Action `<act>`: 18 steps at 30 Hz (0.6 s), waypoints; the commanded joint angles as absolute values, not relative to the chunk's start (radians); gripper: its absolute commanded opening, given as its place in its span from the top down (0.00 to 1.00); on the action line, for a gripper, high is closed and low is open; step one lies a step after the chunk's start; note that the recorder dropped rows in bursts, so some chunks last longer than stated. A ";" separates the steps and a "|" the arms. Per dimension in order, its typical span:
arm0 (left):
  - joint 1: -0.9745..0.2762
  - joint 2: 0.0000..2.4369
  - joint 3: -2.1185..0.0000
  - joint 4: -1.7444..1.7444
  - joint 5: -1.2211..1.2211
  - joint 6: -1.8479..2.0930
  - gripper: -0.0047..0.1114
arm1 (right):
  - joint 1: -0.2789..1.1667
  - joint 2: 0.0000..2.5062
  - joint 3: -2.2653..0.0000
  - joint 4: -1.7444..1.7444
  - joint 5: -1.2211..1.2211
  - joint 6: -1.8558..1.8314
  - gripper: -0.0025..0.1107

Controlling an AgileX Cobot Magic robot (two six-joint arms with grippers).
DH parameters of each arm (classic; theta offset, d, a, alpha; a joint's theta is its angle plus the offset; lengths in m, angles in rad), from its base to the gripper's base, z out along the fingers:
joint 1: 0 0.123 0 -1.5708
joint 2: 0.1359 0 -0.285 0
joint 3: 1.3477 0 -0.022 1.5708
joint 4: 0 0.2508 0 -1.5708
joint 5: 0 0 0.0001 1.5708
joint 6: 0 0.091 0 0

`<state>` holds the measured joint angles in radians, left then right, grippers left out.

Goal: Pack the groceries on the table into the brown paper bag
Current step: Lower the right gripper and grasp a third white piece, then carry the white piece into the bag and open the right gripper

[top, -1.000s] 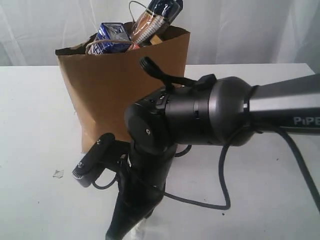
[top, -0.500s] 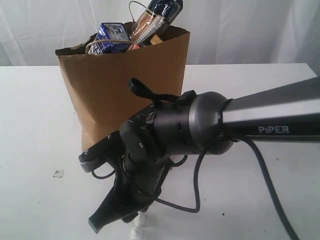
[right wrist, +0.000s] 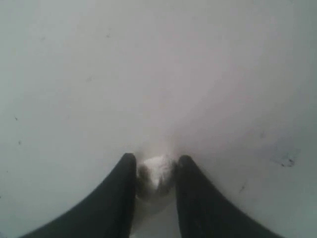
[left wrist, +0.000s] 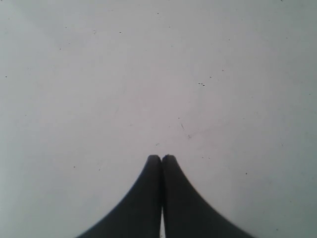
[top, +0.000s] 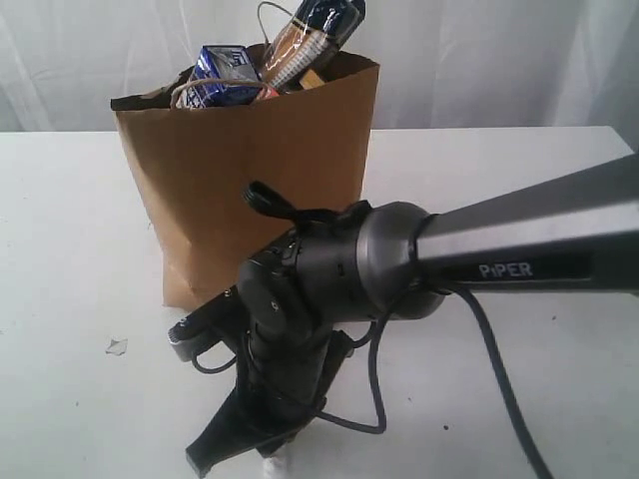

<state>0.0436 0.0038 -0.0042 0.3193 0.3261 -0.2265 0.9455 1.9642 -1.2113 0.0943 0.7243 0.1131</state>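
Observation:
The brown paper bag (top: pixel 260 170) stands upright at the back of the table (top: pixel 70 249). A small blue-white carton (top: pixel 225 75) and the spaghetti packet (top: pixel 305 35) stick out of its top. My right gripper (top: pixel 255 461) points down at the table's front edge, just in front of the bag. In the right wrist view the right gripper (right wrist: pixel 156 166) is closing its fingers on either side of a small white round top (right wrist: pixel 157 176), which looks like the cap of the white-capped bottle; the body below is hidden. My left gripper (left wrist: pixel 161 157) hangs shut over bare table, holding nothing.
The right arm's dark wrist (top: pixel 329 279) and cable (top: pixel 374 399) block much of the table in front of the bag. A small pale scrap (top: pixel 117 346) lies on the table to the left. White curtains hang behind.
My right arm has turned and come lower in front of the bag. Its jaws opened and then came in around the white cap at the front edge.

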 commanded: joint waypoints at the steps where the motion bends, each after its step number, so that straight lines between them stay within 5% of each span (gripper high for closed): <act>1: 0.035 0.000 0.000 0.317 0.329 -0.230 0.96 | 0.948 1.956 -1.214 0.085 0.758 0.119 0.87; 5: 0.035 0.000 0.000 0.317 0.329 -0.230 0.96 | 0.948 1.929 -1.217 0.110 0.785 0.119 0.95; 18: 0.035 0.000 0.000 0.317 0.329 -0.230 0.96 | 0.948 1.574 -1.285 0.299 0.898 0.046 0.96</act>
<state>0.0436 0.0038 -0.0042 0.3193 0.3261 -0.2265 0.9470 1.6694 -1.2618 0.2651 0.9000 0.0634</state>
